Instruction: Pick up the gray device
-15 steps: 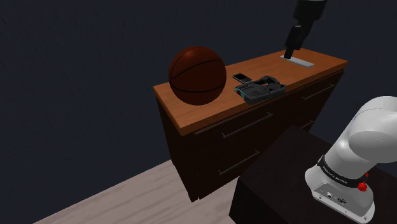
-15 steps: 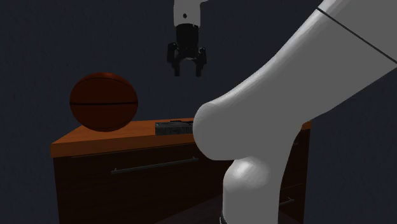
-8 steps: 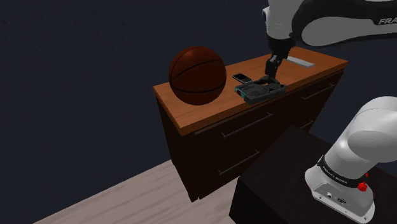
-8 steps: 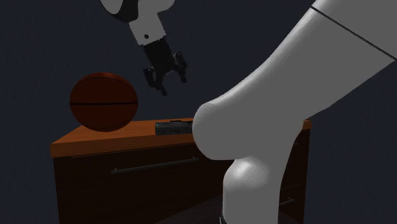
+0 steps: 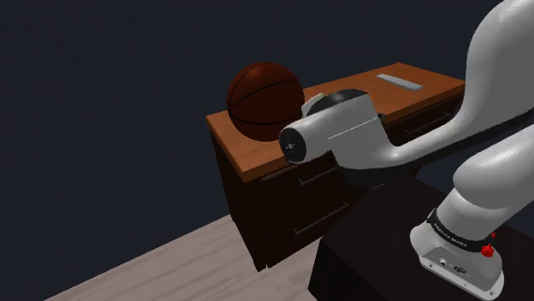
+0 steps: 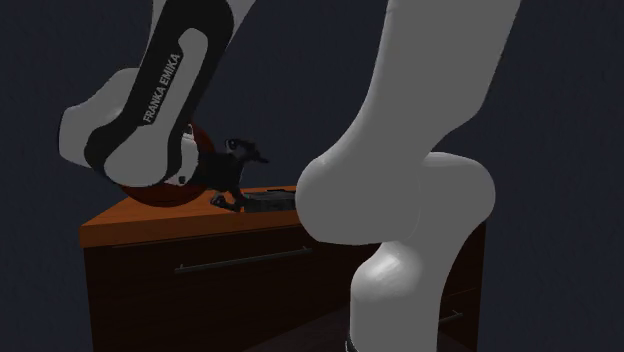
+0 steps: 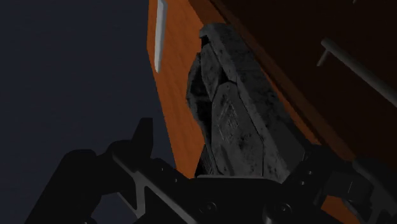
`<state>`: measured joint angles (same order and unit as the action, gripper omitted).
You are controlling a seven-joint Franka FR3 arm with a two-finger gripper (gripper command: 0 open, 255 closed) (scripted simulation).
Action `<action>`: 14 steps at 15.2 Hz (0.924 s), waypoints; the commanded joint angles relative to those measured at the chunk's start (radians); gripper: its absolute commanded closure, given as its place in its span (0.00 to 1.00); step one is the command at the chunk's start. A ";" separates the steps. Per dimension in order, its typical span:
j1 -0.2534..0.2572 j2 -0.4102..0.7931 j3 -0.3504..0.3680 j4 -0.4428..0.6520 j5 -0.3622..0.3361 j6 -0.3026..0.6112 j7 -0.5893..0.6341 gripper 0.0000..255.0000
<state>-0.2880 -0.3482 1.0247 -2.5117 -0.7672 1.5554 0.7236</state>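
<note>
I have brought the arm (image 5: 342, 137) right down since half a second ago. Then the wrist hung high above the worktop (image 5: 257, 154). Now a thick white link lies across the shoulder view in front of the dresser (image 5: 282, 214) and hides the spot where the gray device sat. In the second exterior view the jaws have dropped from well above the basketball (image 5: 264, 98) to worktop height, at the near left end of the gray device (image 6: 272, 201). The lettered link now covers most of the ball.

The gray device (image 7: 232, 108) has not shifted. It lies flat on the orange-brown worktop (image 7: 173, 108), to the right of the basketball in the shoulder view, on the front half of the top. Along the hand I see it close up, a dark, mottled, angular body running away from me between the jaws.

The jaws stand wide apart and straddle the device. One black finger (image 7: 142, 137) is clearly off it, with a strip of bare worktop between them. The other side sits close against the device's edge, and I cannot tell whether it touches. Nothing is gripped.

The flat pale gray strip (image 5: 400, 81) stays at the far right end of the worktop, well apart from the device. A drawer handle (image 7: 356, 67) shows on the dresser front below. The arm's base rests on its dark stand (image 5: 359, 256).
</note>
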 commanded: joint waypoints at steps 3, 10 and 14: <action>-0.158 0.433 0.232 0.048 -0.256 -0.314 0.322 0.00; -0.073 0.601 0.150 0.063 -0.309 -0.389 0.439 0.00; -0.073 0.601 0.150 0.063 -0.309 -0.389 0.438 1.00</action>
<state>-0.3610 0.2521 1.1753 -2.4488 -1.0757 1.1655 1.1613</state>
